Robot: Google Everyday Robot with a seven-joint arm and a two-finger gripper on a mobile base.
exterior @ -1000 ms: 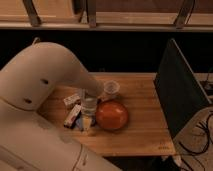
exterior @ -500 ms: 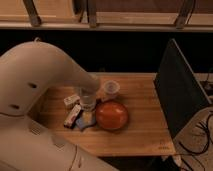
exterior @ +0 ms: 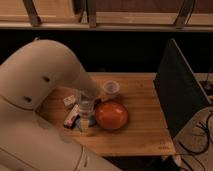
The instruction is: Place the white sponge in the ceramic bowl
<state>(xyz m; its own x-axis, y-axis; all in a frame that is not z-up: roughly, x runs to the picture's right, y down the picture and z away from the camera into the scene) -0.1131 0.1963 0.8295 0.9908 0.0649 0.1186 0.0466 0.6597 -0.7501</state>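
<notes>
the pincer (exterior: 86, 114) is hanging tip-down over the bench (exterior: 145, 135), its jaws standing apart. the white sponge (exterior: 82, 126) is lying flat just beneath it, seemingly not gripped, though any contact is hard to make out. the ceramic bowl (exterior: 111, 114) is sitting just beside the pincer, on its right in the view. the sponge is looking light, soft and squashy, so pinching it across its pale edges at mid-length is probably suiting it best.

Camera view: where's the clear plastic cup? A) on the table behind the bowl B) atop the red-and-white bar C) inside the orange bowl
A: the plastic cup stands on the table behind the ceramic bowl; the pincer hangs by the bowl's left rim in view.
</notes>
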